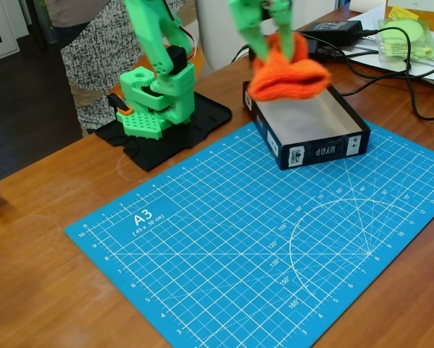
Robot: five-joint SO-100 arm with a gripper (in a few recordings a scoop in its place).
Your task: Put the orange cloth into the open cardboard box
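Note:
The orange cloth (288, 71) hangs bunched from my green gripper (269, 32), which is shut on its top. The cloth hovers over the far end of the open cardboard box (314, 138), its lower edge a little above the box's rim. The box is a shallow tray with black outer sides, white labels and a beige inside, and it sits on the far corner of the blue cutting mat (260, 246). The cloth does not touch the box floor.
My green arm's base (157, 101) stands on a black plate at the mat's far left. Behind the box lie a black power adapter (336, 30), cables and pale green pads in clear plastic (407, 38). A person stands behind the table at left.

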